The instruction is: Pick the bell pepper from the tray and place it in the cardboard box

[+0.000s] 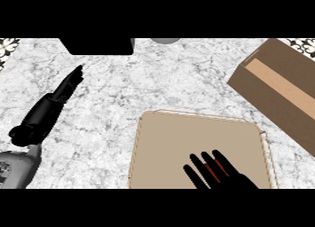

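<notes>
A tan tray (186, 146) lies at the lower middle of the counter. My right hand (218, 175) is over its near right part, fingers fairly straight and spread. Slivers of the red bell pepper (216, 170) show between those fingers; the rest of it is hidden under the hand. The brown cardboard box (284, 93) sits at the right, tilted, with a lighter strip along its length. My left hand (66, 86) is open at the far left, fingers straight and pointing away from me, well apart from the tray.
A black object (97, 45) stands at the back edge, and a grey round thing (165, 40) is beside it. Patterned tiles (2, 53) show at the back corners. Marble counter (153, 84) lies between tray and back edge.
</notes>
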`<state>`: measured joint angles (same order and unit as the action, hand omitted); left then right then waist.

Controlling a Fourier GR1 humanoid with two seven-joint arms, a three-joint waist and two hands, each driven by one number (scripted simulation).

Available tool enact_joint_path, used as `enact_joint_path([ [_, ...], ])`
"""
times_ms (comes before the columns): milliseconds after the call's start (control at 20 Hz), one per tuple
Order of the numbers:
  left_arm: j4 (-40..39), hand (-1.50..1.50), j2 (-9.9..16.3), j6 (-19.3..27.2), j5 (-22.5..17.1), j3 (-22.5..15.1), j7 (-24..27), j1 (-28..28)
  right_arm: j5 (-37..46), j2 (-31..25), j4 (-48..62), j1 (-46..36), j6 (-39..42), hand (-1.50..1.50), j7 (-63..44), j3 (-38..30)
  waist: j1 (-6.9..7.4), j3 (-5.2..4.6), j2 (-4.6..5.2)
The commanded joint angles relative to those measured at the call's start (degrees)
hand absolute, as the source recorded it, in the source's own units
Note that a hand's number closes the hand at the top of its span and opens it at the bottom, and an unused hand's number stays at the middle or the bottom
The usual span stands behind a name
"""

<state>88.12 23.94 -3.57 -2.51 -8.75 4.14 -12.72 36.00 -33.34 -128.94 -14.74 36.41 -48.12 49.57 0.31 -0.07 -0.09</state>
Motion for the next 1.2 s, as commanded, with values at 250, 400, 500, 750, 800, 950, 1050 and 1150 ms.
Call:
enact_joint_path([
  [250,3.16,0.00,-0.92,-1.44,1.59,1.98,-1.47,2.06,8.51,8.90,4.84,-1.49,6.56,-1.50,-5.10,2.01,-0.09,0.05,-0.01],
  [400,-1.09,0.00,-4.26,-0.22,4.36,1.08,-0.53,-1.20,15.07,4.74,7.73,3.13,-1.14,-1.50,2.29,3.32,-0.57,0.09,0.07],
  [500,3.83,0.00,-2.90,-2.48,2.15,2.82,-4.15,0.32,16.32,9.72,11.08,1.55,0.57,-1.50,1.21,3.40,-0.16,0.08,0.02],
  [750,-2.24,0.00,-3.08,-4.92,3.22,4.89,1.38,-0.85,20.53,6.14,11.32,4.98,0.29,-1.50,4.42,3.38,-0.54,0.07,0.08],
  [800,-0.02,0.00,-2.61,-4.82,2.91,5.62,-0.34,0.02,19.33,3.89,15.83,3.96,-2.50,-1.50,9.66,-0.68,-0.31,0.09,0.10],
  [950,0.00,0.00,-4.31,-5.29,4.30,5.65,2.06,2.48,22.20,6.10,15.76,4.16,-0.51,-1.50,9.96,-1.22,-0.31,0.07,0.07],
  [1050,-0.09,0.00,-5.25,-5.06,5.19,6.01,0.74,1.12,23.62,11.12,18.96,2.66,0.13,-1.50,9.78,-1.44,-0.24,0.07,0.07],
  [1150,4.29,0.00,-5.61,-5.45,5.60,5.40,-1.30,2.76,23.35,9.11,19.94,3.64,-1.39,-1.50,14.17,-3.29,-0.15,0.08,0.05],
])
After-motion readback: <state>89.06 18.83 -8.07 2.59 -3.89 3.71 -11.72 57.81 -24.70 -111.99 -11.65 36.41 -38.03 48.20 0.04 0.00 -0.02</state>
